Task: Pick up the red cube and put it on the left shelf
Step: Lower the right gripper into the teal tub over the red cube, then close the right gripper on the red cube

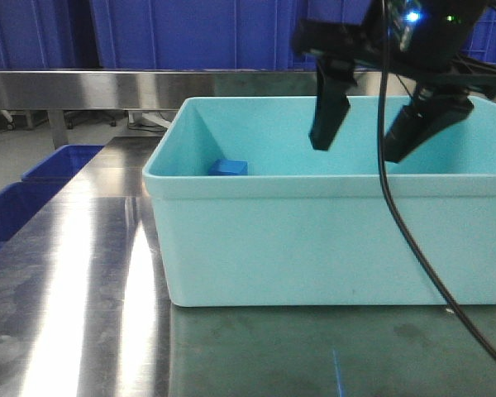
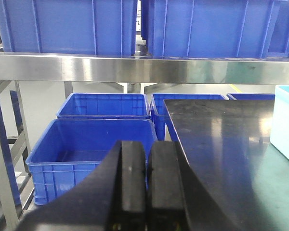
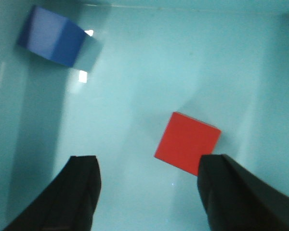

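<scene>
Right pincer (image 3: 149,166) wide open, empty | left pincer (image 2: 147,159) closed, empty | small bright red plain cube (image 3: 187,142), right of centre: likely light, rigid, slick; grip opposite flat faces.

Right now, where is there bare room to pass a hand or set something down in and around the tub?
Bare: the floor of the tub between the blue block and the red cube, and the steel table left of the tub. Crowded: the shelf, where blue crates stand side by side with only a narrow gap. The open right hand hangs above the cube.
</scene>
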Controlling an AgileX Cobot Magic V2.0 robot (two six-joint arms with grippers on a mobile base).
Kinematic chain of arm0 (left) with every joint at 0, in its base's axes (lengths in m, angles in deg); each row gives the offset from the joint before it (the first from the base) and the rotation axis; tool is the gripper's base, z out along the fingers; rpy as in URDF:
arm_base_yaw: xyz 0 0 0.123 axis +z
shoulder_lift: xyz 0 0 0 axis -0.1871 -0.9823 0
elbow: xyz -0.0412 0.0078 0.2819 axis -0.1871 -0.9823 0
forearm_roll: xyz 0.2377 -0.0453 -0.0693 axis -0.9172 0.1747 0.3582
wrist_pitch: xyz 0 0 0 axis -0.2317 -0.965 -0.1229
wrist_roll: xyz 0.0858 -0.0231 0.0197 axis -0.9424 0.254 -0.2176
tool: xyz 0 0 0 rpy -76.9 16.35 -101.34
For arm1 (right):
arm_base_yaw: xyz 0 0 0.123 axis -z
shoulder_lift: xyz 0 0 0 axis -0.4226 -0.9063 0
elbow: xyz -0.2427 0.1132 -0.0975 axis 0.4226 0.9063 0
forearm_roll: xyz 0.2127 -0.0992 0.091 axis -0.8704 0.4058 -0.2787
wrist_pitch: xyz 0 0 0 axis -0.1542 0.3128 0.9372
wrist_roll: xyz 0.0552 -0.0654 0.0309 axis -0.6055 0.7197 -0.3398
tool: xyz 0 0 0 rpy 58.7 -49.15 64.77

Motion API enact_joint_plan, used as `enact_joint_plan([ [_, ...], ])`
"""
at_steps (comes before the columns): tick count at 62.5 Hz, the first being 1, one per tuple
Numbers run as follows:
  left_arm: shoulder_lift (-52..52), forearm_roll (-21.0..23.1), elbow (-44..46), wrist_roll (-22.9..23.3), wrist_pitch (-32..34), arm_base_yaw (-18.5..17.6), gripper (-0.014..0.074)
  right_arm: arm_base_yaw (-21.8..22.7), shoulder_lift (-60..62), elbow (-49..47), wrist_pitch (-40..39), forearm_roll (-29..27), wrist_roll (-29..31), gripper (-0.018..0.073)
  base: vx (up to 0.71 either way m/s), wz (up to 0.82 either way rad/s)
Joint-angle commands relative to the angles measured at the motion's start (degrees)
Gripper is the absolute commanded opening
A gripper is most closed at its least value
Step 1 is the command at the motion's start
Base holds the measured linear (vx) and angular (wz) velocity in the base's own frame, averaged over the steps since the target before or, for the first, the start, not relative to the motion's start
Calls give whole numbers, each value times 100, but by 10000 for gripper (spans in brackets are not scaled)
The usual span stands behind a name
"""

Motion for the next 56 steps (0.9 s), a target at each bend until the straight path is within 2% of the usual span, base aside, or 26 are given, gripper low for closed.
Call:
enact_joint_plan([
  [1,70,21,-136,31,502,-32,102,-1,164,-206,-100,442,-390,542,0,0],
  [10,70,21,-136,31,502,-32,102,-1,21,-206,-219,709,-756,542,0,0],
  [42,70,21,-136,31,502,-32,102,-1,-676,-206,-633,698,-772,531,0,0],
  [48,70,21,-136,31,502,-32,102,-1,-720,-206,-610,698,-772,449,0,0],
  [56,70,21,-136,31,502,-32,102,-1,-720,-206,-593,698,-772,238,0,0],
])
